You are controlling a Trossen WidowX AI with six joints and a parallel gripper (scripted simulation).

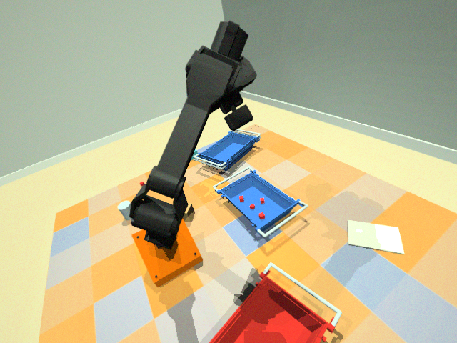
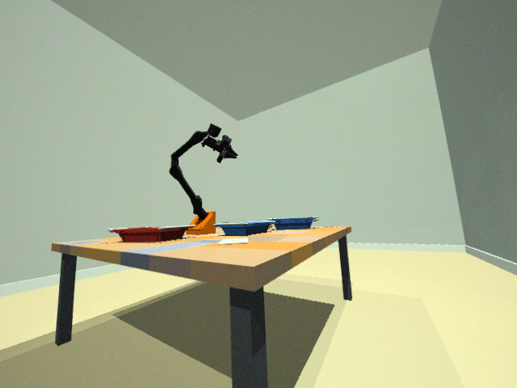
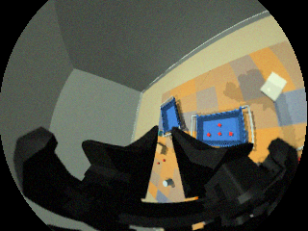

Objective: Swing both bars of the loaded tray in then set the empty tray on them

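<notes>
The loaded blue tray (image 1: 275,189) (image 2: 240,229) (image 3: 236,126) stands mid-table with several red blocks (image 1: 262,215) inside. Its two pale bars stick out past its ends: the near bar (image 1: 285,220) and the far bar (image 1: 232,177). Another blue tray (image 1: 228,147) (image 2: 292,223) (image 3: 169,115) stands behind it, looks empty and seems to be a nested stack, with pale bars at both ends. A red tray (image 1: 254,332) (image 2: 141,234) stands at the front, partly cut off in the top view. My gripper (image 2: 236,156) (image 3: 165,129) hangs high above the table, its fingers narrowly apart with nothing between them.
A white plate (image 1: 374,237) (image 2: 233,241) (image 3: 273,87) lies on the table beyond the loaded tray. A pale cylinder (image 1: 124,210) (image 3: 166,183) stands beside my orange base (image 1: 177,258) (image 2: 204,225). A tan block (image 3: 163,148) and loose red blocks (image 3: 164,160) lie nearby.
</notes>
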